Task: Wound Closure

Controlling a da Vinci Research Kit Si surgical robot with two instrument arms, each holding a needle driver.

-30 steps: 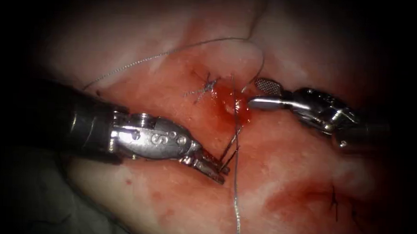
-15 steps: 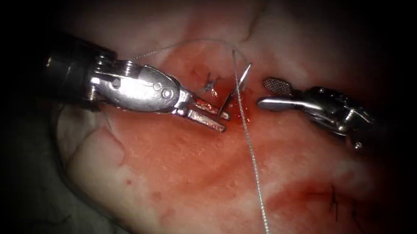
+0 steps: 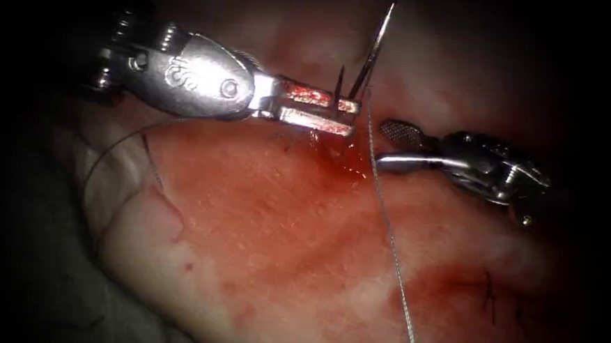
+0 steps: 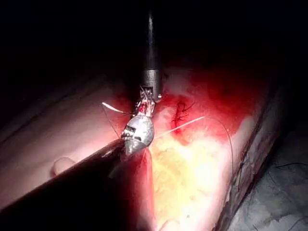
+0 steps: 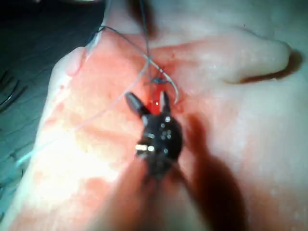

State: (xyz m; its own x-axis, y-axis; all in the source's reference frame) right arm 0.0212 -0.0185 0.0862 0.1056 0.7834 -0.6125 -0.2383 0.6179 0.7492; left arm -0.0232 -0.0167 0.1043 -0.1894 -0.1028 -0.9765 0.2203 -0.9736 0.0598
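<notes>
- Above the cut, the needle [image 3: 371,53] is clamped low on its curve in the left tool's [image 3: 336,114] jaws, clear of the tissue [image 3: 261,225], point up.
- Just right of the cut, the right tool's [image 3: 390,144] jaws are held apart and empty, beside the thread [image 3: 386,231].

The endoscope looks down on the tissue [image 3: 261,218] from above and in front, close in. The left wrist view looks along its shaft from farther back; the right wrist view sits very near. All three share the cut [image 3: 344,159].
</notes>
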